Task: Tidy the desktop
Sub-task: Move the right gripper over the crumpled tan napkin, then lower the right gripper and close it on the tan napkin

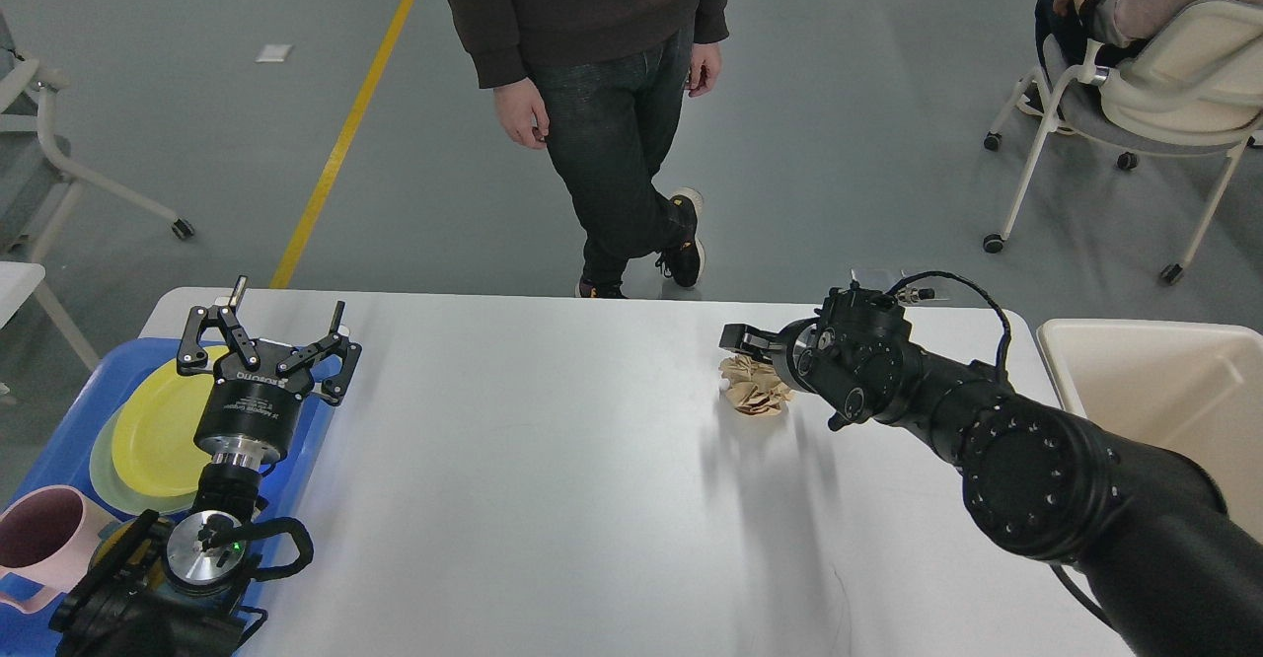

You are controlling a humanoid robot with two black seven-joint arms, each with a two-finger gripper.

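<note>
The desktop [553, 460] fills the lower middle of the view, white and mostly bare, with sorting places at both ends.

At its left edge sits a blue tray [59, 420] that gathers the crockery: 2 stacked plates, a yellow plate [158, 420] on a paler one, and a pink mug [44, 539] at the near left corner. My left gripper [281, 327] hangs over the tray's right rim with its fingers spread wide and nothing between them, which suggests it is free for another dish.

Toward the far right of the desktop lies a crumpled tan paper wad [755, 386], the only loose litter in sight. My right gripper [735, 339] reaches across it from the right, low and touching or just above the wad's far side; seen end-on and dark, its fingers are wide apart.

Just past the right edge stands a cream bin [1164, 391], probably where the wad belongs.
</note>
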